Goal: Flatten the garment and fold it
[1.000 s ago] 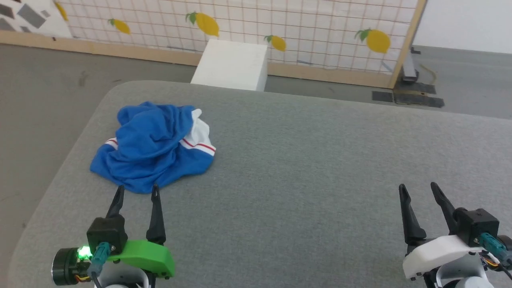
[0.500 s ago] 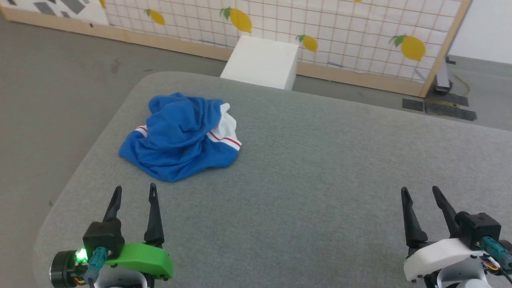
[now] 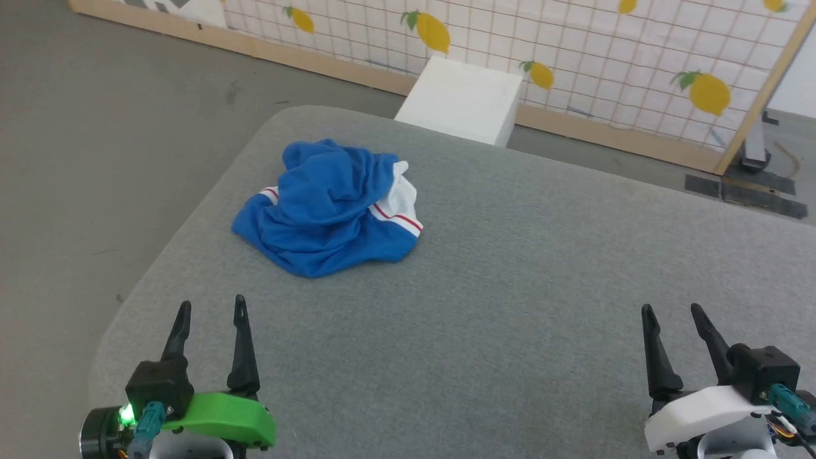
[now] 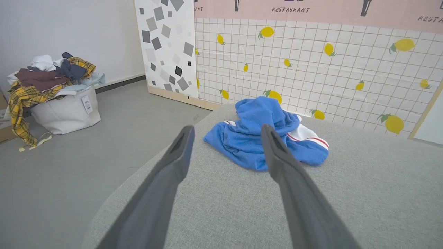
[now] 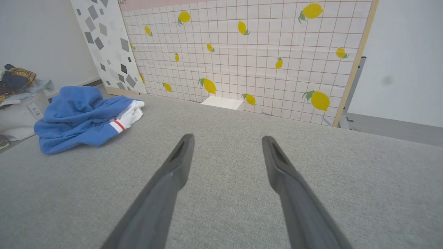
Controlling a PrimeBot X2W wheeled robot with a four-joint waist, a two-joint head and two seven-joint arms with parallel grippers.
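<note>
I have the garment [image 3: 328, 207] lying crumpled in a heap on the grey padded table [image 3: 523, 299], toward the far left corner in the head view, at about 1 o'clock from the left gripper [image 3: 211, 302] and 10 o'clock from the right gripper [image 3: 671, 308]. It is royal blue, bunched high in the middle, with a white sleeve edged by a thin red stripe showing on its 3 o'clock side and a smaller strip of the same trim at 9 o'clock. Both grippers hover over the near edge of the table with their 2 dark fingers spread wide and nothing between them, and both are well apart from the cloth. In the left wrist view the left gripper [image 4: 226, 128] points almost straight at the heap. In the right wrist view the right gripper [image 5: 227, 137] faces bare table, with the garment off at 10 o'clock. On the floor at 9 o'clock in the left wrist view stands a pale fabric laundry bag [image 4: 65, 112] with a tag on its side. It is overfilled with clothes: a yellow plaid piece [image 4: 20, 98] hanging over its rim, and maroon, navy and white pieces piled on top. Beyond the table, at 12 o'clock, a white box [image 3: 462, 99] sits against a lemon-print grid panel [image 3: 586, 44].
</note>
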